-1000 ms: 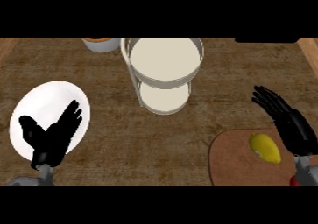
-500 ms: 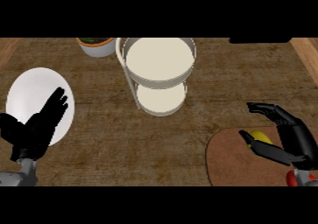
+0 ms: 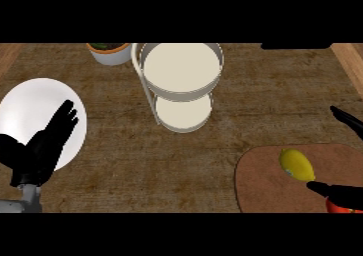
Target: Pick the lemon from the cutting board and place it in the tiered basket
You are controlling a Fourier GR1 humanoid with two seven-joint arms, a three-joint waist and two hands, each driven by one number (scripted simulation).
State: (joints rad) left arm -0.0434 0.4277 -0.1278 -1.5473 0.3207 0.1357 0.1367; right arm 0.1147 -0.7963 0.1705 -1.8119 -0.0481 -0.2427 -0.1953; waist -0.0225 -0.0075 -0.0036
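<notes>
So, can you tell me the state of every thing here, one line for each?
lemon: lying on the cutting board, not held.
cutting board: flat on the counter.
tiered basket: upright, both tiers empty.
white plate: empty, partly under the left hand.
left hand: open, resting.
right hand: open to the right of the lemon, not touching it.

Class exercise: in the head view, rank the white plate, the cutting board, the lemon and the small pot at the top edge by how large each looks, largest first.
1. White plate and cutting board: look about alike; the board is cut off by the frame, so unranked.
2. Small pot, partly cut off at the top.
3. Lemon, only a little smaller than the pot as shown.
</notes>
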